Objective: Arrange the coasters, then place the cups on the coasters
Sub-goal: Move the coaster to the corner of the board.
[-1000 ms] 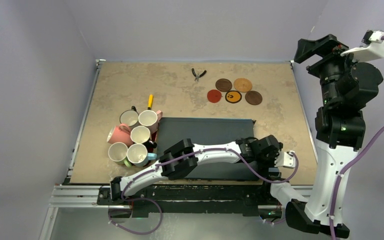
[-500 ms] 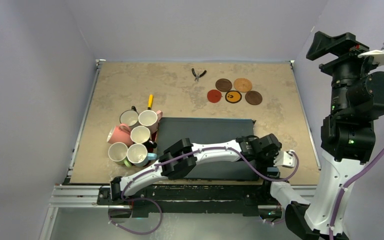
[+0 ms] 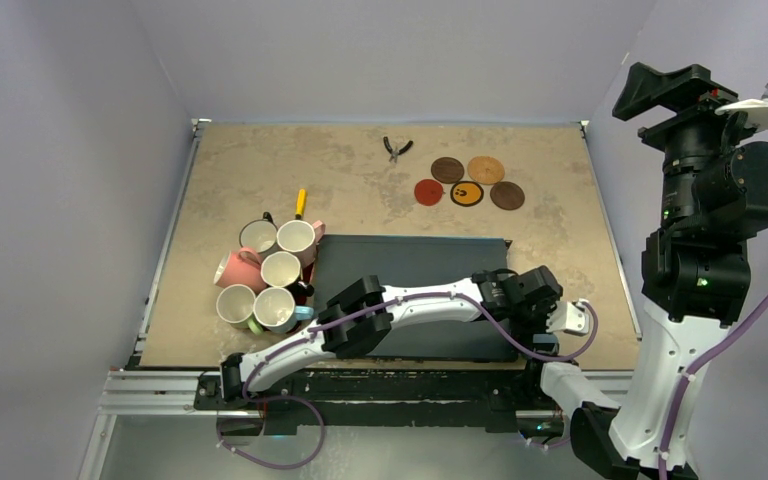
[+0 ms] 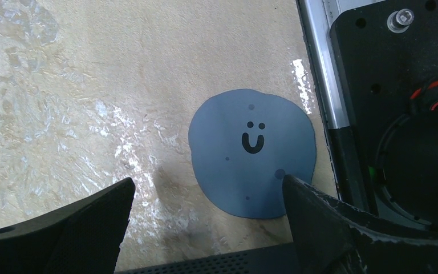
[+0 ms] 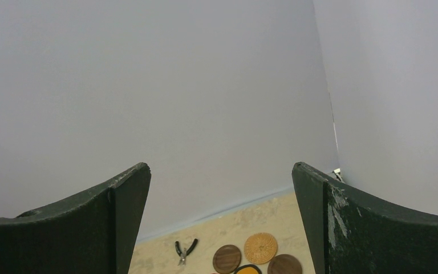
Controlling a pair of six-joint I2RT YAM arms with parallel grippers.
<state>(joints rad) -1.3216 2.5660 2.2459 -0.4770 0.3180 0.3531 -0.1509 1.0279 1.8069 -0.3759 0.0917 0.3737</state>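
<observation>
A tan, stone-patterned desk (image 3: 260, 170) sits between plain pale lavender walls (image 3: 380, 60) on three sides. Read as a clock face from overhead, with the arm bases at 6 o'clock, a large black mat (image 3: 410, 260) lies from the centre towards 6. Six cups (image 3: 282, 268) crowd together, touching, at about 8 o'clock, with a yellow-handled tool (image 3: 300, 203) just beyond them. Five coasters (image 3: 467, 193) cluster at 1 o'clock: red, yellow with black marks, two brown and one tan. Small pliers (image 3: 396, 148) lie at 12 o'clock. The left arm stretches low across the near part of the mat, from its base at 7 o'clock to the desk's 5 o'clock corner. The left fingers (image 4: 208, 182) are spread wide and hold nothing. They point down over a grey-blue coaster (image 4: 251, 154) with a smiling face, which lies flat on the desk just beside the metal edge rail (image 4: 319, 57). The right arm stands tall beyond the desk's 3 o'clock edge, its wrist raised high. The right fingers (image 5: 219, 165) are also spread wide and empty, aimed at the far wall above the coaster cluster.
</observation>
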